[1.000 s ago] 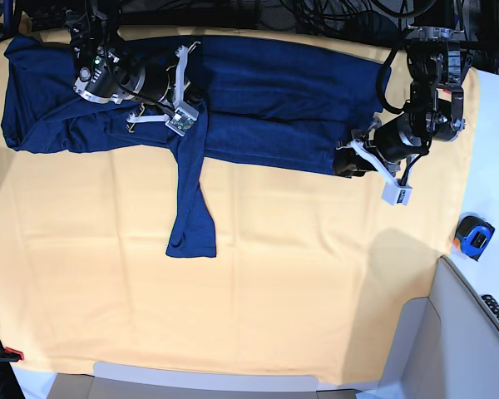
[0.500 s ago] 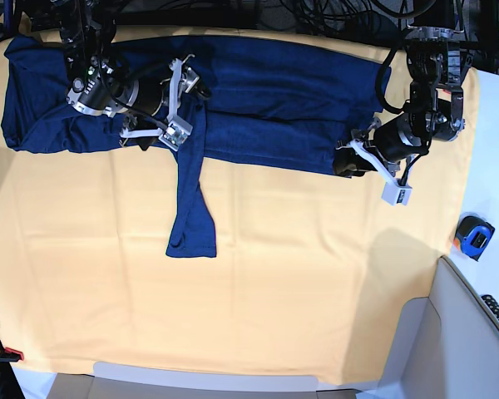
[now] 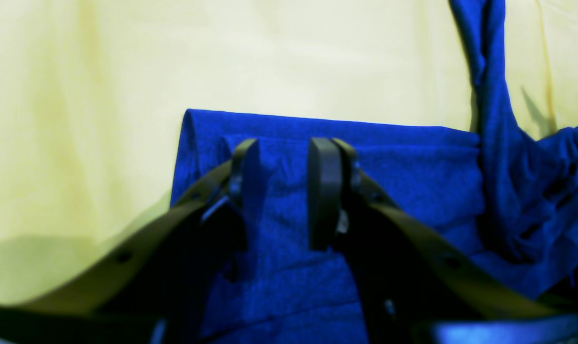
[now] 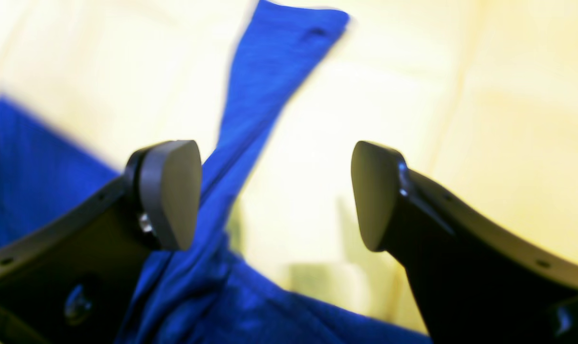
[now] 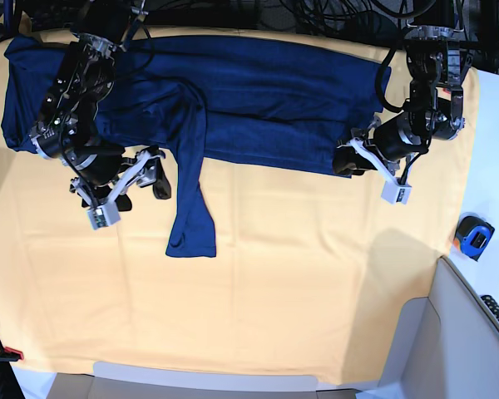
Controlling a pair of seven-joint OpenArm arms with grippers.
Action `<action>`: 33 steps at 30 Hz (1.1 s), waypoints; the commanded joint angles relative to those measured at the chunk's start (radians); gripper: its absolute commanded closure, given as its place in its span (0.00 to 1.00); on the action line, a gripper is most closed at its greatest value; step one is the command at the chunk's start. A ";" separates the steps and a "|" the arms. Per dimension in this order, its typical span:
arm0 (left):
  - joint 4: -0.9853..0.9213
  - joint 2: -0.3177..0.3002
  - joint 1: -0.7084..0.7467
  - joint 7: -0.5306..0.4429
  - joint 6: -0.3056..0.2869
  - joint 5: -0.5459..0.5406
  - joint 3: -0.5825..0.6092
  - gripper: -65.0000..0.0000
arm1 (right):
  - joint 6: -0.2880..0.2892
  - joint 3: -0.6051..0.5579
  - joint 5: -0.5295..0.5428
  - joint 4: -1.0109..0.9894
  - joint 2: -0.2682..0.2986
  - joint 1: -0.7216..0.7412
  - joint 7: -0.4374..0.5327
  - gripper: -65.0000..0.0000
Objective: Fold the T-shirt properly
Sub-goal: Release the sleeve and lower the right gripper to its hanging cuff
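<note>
The navy T-shirt (image 5: pixel 258 91) lies folded in a long band across the far side of the yellow-orange table cloth (image 5: pixel 299 283). One sleeve (image 5: pixel 191 216) hangs from it toward the front. My left gripper (image 5: pixel 347 160) hovers above the band's lower right corner. In the left wrist view its jaws (image 3: pixel 284 186) stand a narrow gap apart with blue fabric (image 3: pixel 413 181) below them. My right gripper (image 5: pixel 143 187) is open and empty above the cloth, just left of the sleeve. In the right wrist view (image 4: pixel 274 191) the sleeve (image 4: pixel 269 86) runs past its left finger.
A blue and orange tape measure (image 5: pixel 474 235) lies off the cloth at the right. A grey box edge (image 5: pixel 449 332) stands at the front right, with a dark remote (image 5: pixel 497 309) behind it. A red clamp (image 5: pixel 12 353) holds the front left corner. Cables run along the back.
My right gripper has left the shirt's shoulder area, moved toward the front and left, and now hangs open beside the sleeve. The left arm has not moved.
</note>
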 commanded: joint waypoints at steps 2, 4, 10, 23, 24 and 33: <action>0.014 -0.008 -0.010 -0.017 -0.006 -0.009 -0.003 0.73 | 0.002 0.085 0.023 -0.107 -0.026 0.065 0.014 0.30; 0.013 -0.008 -0.010 -0.017 -0.006 -0.009 -0.003 0.73 | 0.002 0.121 0.023 -0.201 -0.037 0.111 0.014 0.38; 0.013 -0.008 -0.010 -0.017 -0.006 -0.009 -0.001 0.73 | -0.060 0.130 0.025 -0.333 -0.066 0.191 0.030 0.54; 0.013 -0.008 -0.009 -0.014 -0.006 -0.009 0.000 0.73 | -0.370 0.128 0.043 -0.517 -0.102 0.260 0.306 0.54; 0.013 -0.008 -0.009 -0.014 -0.006 -0.009 -0.001 0.73 | -0.379 0.128 0.063 -0.543 -0.102 0.262 0.317 0.54; 0.013 -0.008 -0.009 -0.011 -0.006 -0.009 0.000 0.73 | -0.464 0.072 0.145 -0.649 -0.102 0.277 0.353 0.54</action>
